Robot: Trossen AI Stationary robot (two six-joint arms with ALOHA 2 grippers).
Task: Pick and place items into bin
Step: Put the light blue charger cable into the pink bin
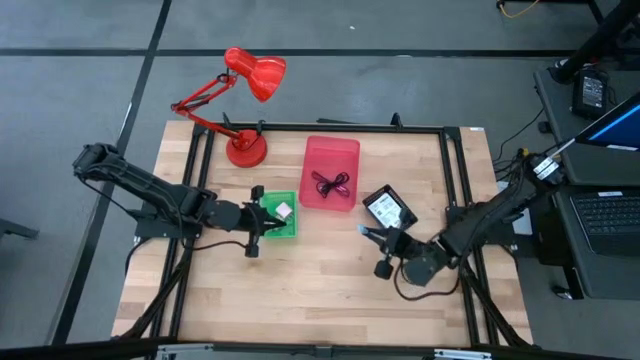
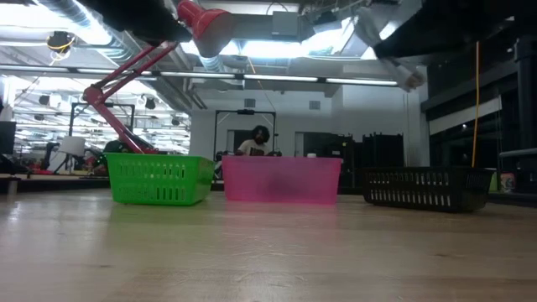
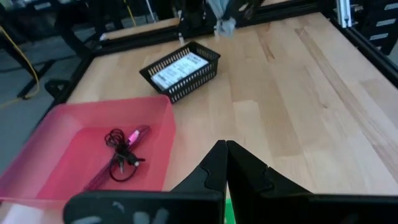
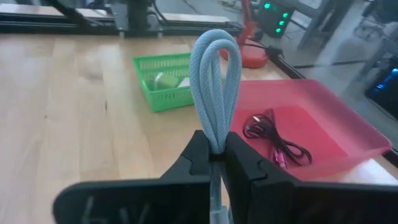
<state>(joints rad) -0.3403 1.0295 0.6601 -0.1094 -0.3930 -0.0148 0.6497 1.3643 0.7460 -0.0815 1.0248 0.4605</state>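
Right pincer (image 4: 216, 155): clamped on a folded blue-grey cable (image 4: 215, 81), which is held up off the tabletop (image 1: 300, 290) just beside the black basket (image 1: 389, 208).
Left pincer (image 3: 225, 163): fingers pressed together, nothing gripped, parked at the green basket (image 1: 275, 215).
Pink bin (image 1: 330, 172): a maroon-and-black cable (image 3: 122, 155) is coiled inside.
Black basket: a white printed packet (image 3: 177, 68) is lying in it.
Green basket: something small and pale is sat in there, can't tell what.
Red lamp (image 1: 240, 100): stood at the back of the tabletop.

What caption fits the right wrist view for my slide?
Right pincer shut on a looped blue-grey cable, with the green basket and pink bin beyond.
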